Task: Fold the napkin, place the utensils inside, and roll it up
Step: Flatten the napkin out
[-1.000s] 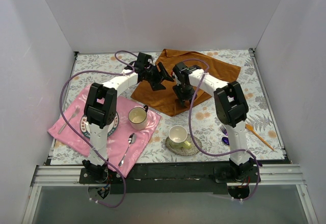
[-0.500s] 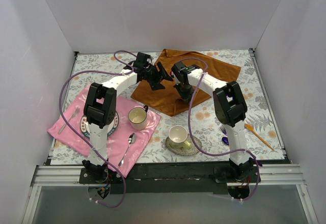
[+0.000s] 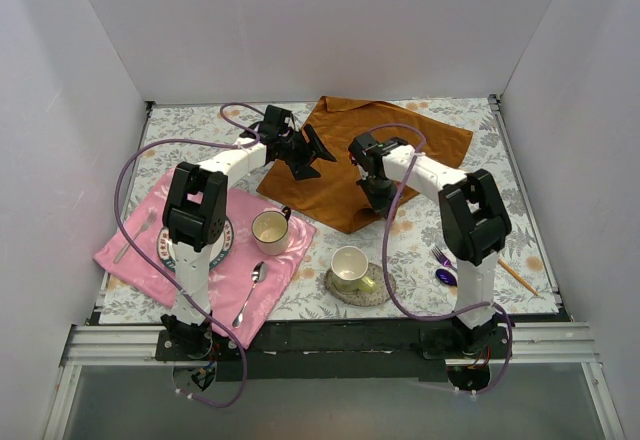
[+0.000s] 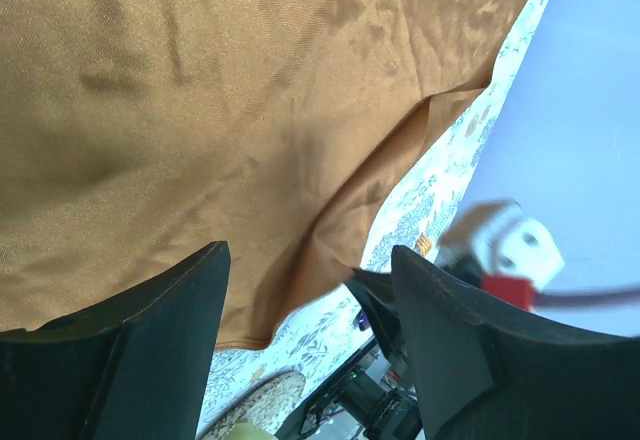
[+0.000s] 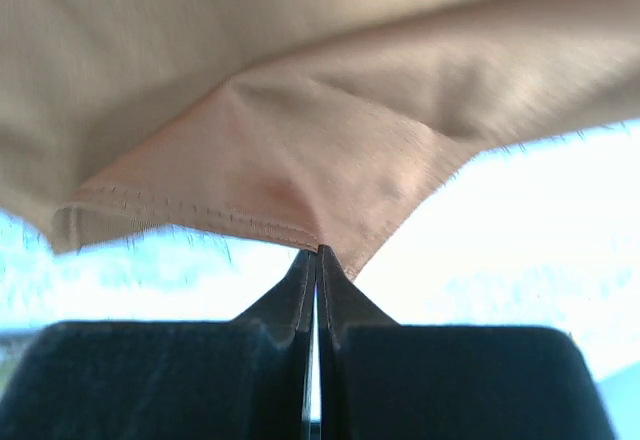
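Right end effector (image 5: 317, 260) pinched shut on napkin (image 3: 420, 135) hem, arm bent over napkin's near-right edge. Left end effector (image 4: 305, 295) spread wide, hovering above napkin's left part, arm reaching forward. Cups (image 3: 270, 228) nearward of napkin. Fork (image 3: 438, 256), spoon (image 3: 445, 277), knife (image 3: 515, 275) on desk (image 3: 200, 125), near-right of napkin, well apart.

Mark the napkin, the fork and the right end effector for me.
napkin (image 3: 425, 138): top view, bare far right area
fork (image 3: 438, 256): top view, visible purple end
right end effector (image 5: 317, 257): right wrist view, between shut fingertips
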### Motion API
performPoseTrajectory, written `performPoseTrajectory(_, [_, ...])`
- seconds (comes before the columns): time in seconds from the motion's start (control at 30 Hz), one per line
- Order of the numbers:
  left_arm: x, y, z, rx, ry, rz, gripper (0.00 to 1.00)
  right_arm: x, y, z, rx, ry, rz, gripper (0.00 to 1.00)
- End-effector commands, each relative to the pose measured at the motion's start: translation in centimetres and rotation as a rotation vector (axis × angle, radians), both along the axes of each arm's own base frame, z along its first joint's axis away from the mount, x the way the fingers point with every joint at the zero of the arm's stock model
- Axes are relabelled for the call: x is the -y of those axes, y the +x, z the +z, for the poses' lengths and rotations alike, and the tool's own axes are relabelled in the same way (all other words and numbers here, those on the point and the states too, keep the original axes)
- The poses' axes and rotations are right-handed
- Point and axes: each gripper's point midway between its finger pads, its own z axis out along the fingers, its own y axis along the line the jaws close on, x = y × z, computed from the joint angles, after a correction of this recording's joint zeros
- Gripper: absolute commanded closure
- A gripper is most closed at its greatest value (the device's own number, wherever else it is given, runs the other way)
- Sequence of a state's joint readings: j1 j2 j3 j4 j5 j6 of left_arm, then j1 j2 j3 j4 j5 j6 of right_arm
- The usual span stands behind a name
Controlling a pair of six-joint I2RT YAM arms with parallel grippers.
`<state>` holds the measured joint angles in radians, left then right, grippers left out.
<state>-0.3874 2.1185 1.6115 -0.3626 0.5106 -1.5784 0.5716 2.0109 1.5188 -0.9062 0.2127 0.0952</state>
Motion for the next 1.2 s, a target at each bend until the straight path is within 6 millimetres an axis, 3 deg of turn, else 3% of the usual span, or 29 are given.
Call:
performPoseTrajectory(0.0, [-0.1,0.0,3.6,0.063,-0.044,-0.01,0.36,1.0,-0.7,4.1,0.084,0.013,-0.032,0.99])
performPoseTrajectory(0.23, [0.0,0.0,3.1,0.043,-0.055,-0.005,0.36,3.4,-4.6,2.5,0.04,-0.007,-0.07,0.99])
performPoseTrajectory(0.37, [0.0,-0.2,2.7,0.027,-0.068,0.009,0.36,6.8,-6.7,1.3,0.011,-0.075,-0.127,0.99])
performPoseTrajectory(0.5, [0.4,-0.1,1.5,-0.007,-0.084,0.011,0.36,10.8,-6.8,1.2,0.024,-0.13,-0.229,0.99])
performPoseTrajectory(0.67, [2.0,0.5,1.5,0.001,-0.11,-0.009,0.36,16.4,-5.7,1.1,0.034,-0.212,-0.363,0.99])
performPoseTrajectory(0.83, [3.6,-0.3,1.1,-0.02,-0.122,-0.034,0.36,20.0,-5.4,1.2,0.018,-0.277,-0.46,0.99])
performPoseTrajectory(0.87, [3.8,-0.4,1.1,-0.02,-0.123,-0.036,0.36,20.6,-5.5,1.3,0.016,-0.276,-0.482,0.94])
performPoseTrajectory(0.93, [4.4,-0.7,1.2,-0.017,-0.122,-0.046,0.36,20.1,-4.9,2.2,0.04,-0.234,-0.492,0.88])
performPoseTrajectory(1.07, [5.1,-1.0,0.6,-0.03,-0.123,-0.065,0.36,15.3,-2.1,3.2,0.1,0.071,-0.523,0.65])
performPoseTrajectory(1.17, [5.1,-1.2,0.2,-0.025,-0.109,-0.071,0.36,14.3,-0.4,3.1,0.067,0.13,-0.544,0.57])
